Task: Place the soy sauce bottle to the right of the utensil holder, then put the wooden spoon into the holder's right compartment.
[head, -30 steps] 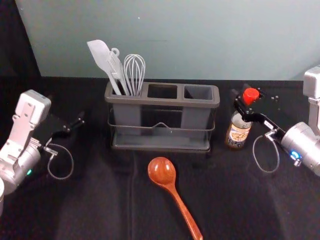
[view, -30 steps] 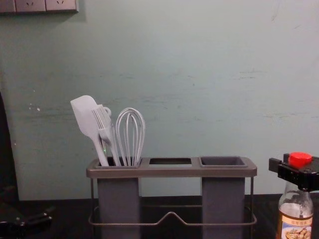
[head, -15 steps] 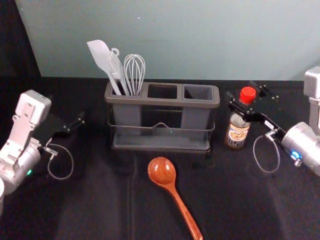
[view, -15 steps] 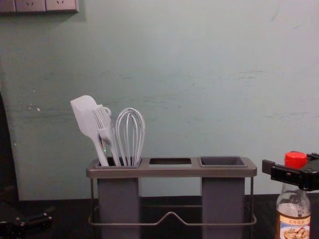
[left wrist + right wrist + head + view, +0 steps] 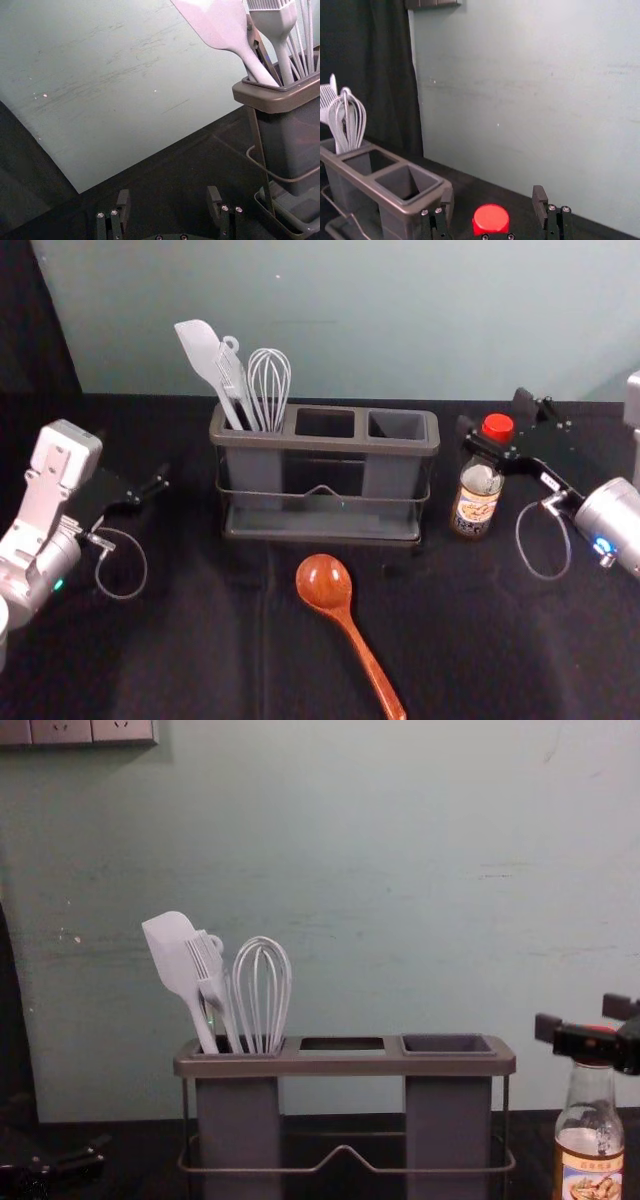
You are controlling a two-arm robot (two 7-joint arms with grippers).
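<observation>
The soy sauce bottle (image 5: 474, 502) stands upright on the table, right of the utensil holder (image 5: 323, 537) and apart from it. My right gripper (image 5: 494, 417) is open at the height of its red cap (image 5: 498, 427). In the right wrist view the cap (image 5: 491, 219) sits between the spread fingers of the right gripper (image 5: 493, 196), touching neither. The wooden spoon (image 5: 325, 582) lies before the holder, bowl toward it. The holder's right compartment (image 5: 397, 426) holds nothing. My left gripper (image 5: 140, 475) is parked at the left; in its wrist view, the left gripper (image 5: 169, 196) is open.
A white spatula (image 5: 199, 348), a brush and a whisk (image 5: 269, 385) rise from the holder's left compartment. The wall (image 5: 400, 320) stands behind the table. Black cloth (image 5: 190, 640) covers the tabletop.
My right gripper has opened, letting go of the bottle, and its arm has risen a little. The bottle's cap has moved slightly left. The left arm is unchanged.
</observation>
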